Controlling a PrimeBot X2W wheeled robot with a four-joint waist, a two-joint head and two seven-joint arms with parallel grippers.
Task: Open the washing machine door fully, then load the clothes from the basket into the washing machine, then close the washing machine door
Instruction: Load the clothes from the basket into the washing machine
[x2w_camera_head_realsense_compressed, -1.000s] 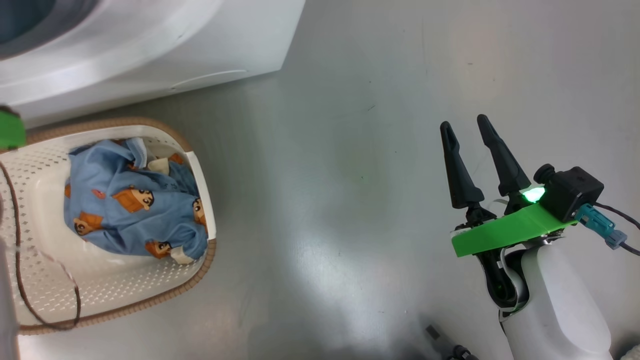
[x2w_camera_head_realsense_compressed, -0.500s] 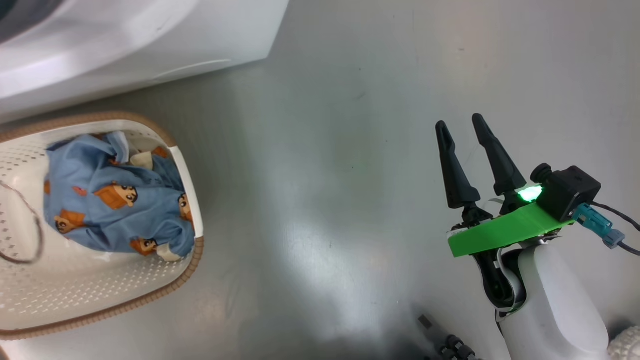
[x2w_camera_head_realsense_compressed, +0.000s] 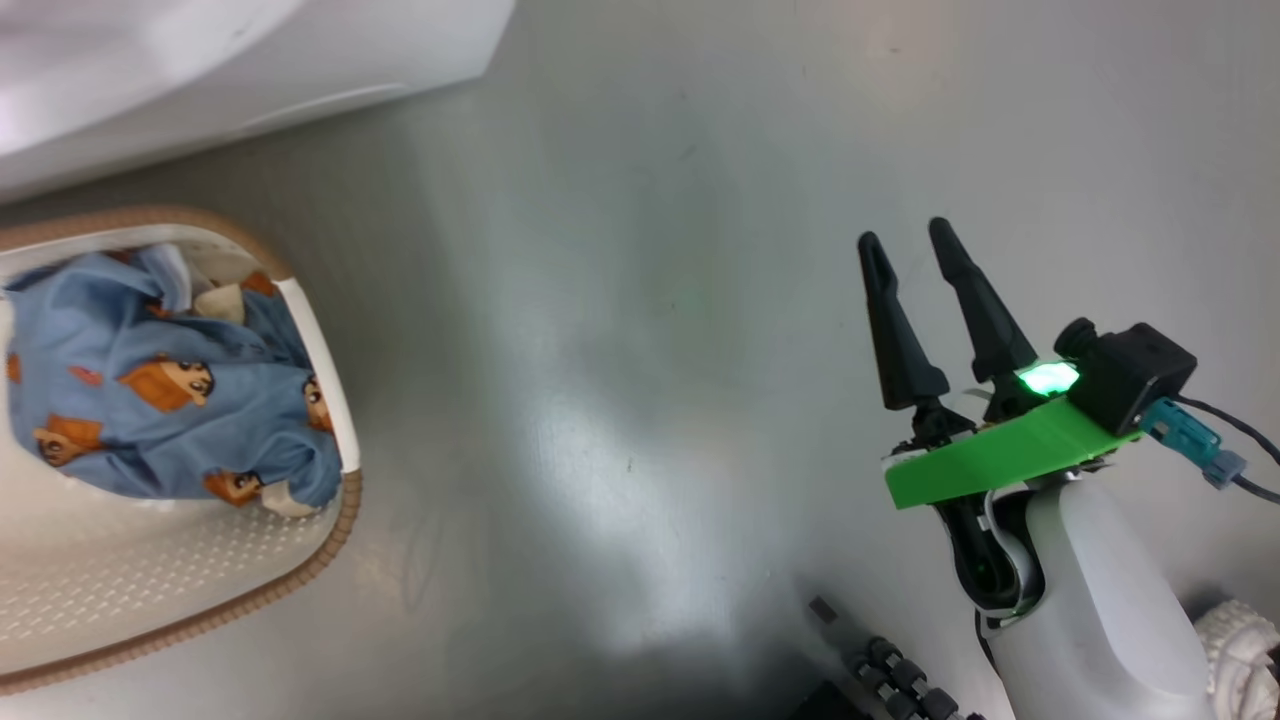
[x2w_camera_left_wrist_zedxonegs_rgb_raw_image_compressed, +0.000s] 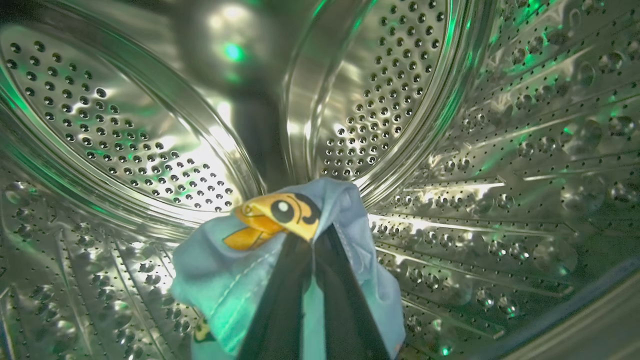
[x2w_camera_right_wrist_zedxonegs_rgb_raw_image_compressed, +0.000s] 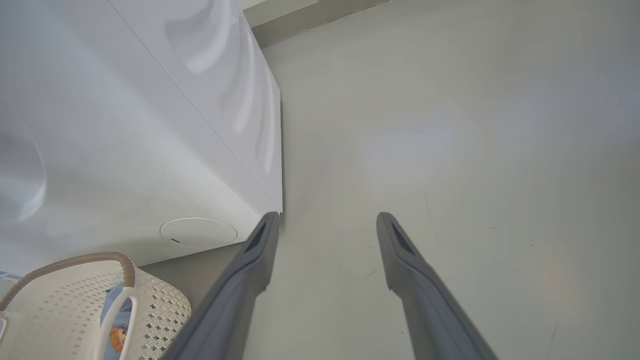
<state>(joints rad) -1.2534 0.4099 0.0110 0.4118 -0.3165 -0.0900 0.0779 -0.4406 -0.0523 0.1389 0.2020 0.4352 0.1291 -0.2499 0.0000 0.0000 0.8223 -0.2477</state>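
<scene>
I see my left end effector (x2w_camera_left_wrist_zedxonegs_rgb_raw_image_compressed: 312, 236) clamped on clothes (x2w_camera_left_wrist_zedxonegs_rgb_raw_image_compressed: 225, 280) inside the washing machine (x2w_camera_left_wrist_zedxonegs_rgb_raw_image_compressed: 450, 150); my right end effector (x2w_camera_head_realsense_compressed: 903, 233) hangs spread apart above the floor (x2w_camera_head_realsense_compressed: 640, 300).

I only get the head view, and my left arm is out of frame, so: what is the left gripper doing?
Observer: The left gripper is shut on a blue garment with an orange cartoon print.
Operator: Is it inside the machine?
Observer: Yes, the perforated steel drum surrounds it.
Operator: How does the cloth sit?
Observer: It drapes over both fingers, bunched at their tips.
</scene>
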